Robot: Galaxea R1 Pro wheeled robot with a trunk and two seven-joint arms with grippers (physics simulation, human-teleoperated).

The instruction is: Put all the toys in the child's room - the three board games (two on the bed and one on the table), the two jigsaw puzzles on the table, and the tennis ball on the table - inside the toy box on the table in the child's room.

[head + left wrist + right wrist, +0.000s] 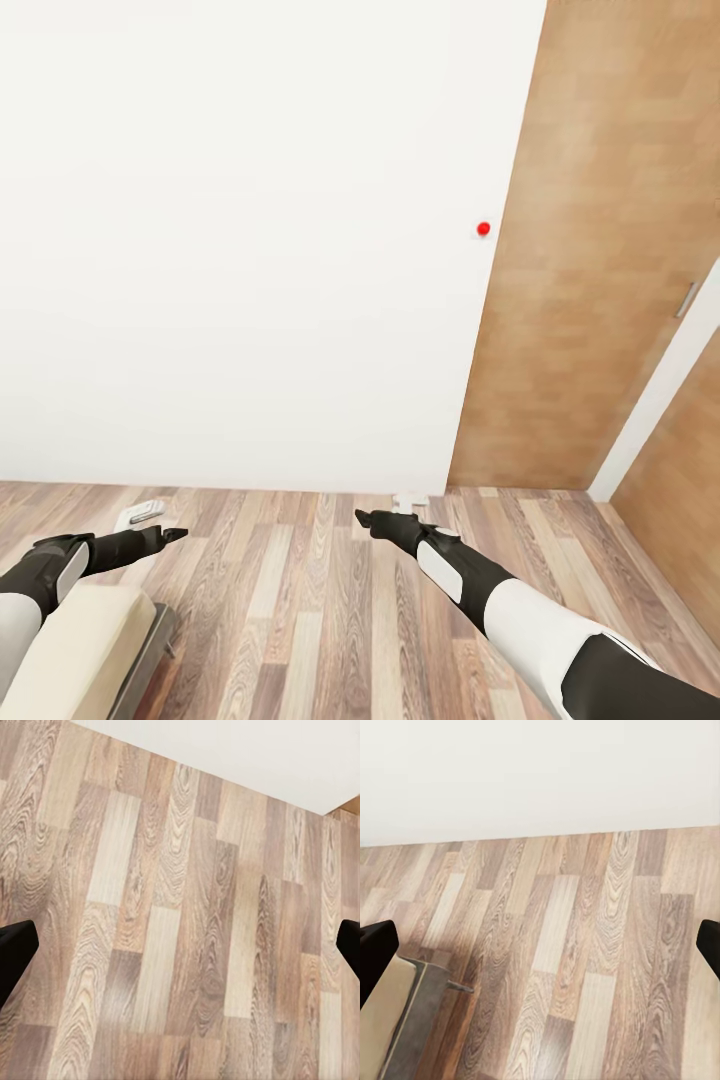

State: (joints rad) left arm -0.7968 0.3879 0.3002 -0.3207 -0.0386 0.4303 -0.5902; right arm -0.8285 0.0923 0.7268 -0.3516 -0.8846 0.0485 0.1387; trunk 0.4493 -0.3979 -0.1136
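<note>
Both arms reach over wood floor (300, 600) toward a white wall (240, 250), left gripper (180, 945) and right gripper (540, 952) spread wide, empty

A white wall (230, 250) meets a wood-plank floor (320, 610). A wooden door (590, 280) stands at the wall's right end, a small red dot (483, 228) on the wall just beside it. A beige base (85, 650) with a grey edge sits at the floor's near left corner.

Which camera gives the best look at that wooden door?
The head view: the wooden door stands tall beside the white wall, handle included. The left wrist view catches perhaps a brown sliver at one corner; the right wrist view looks at floor and wall.
</note>
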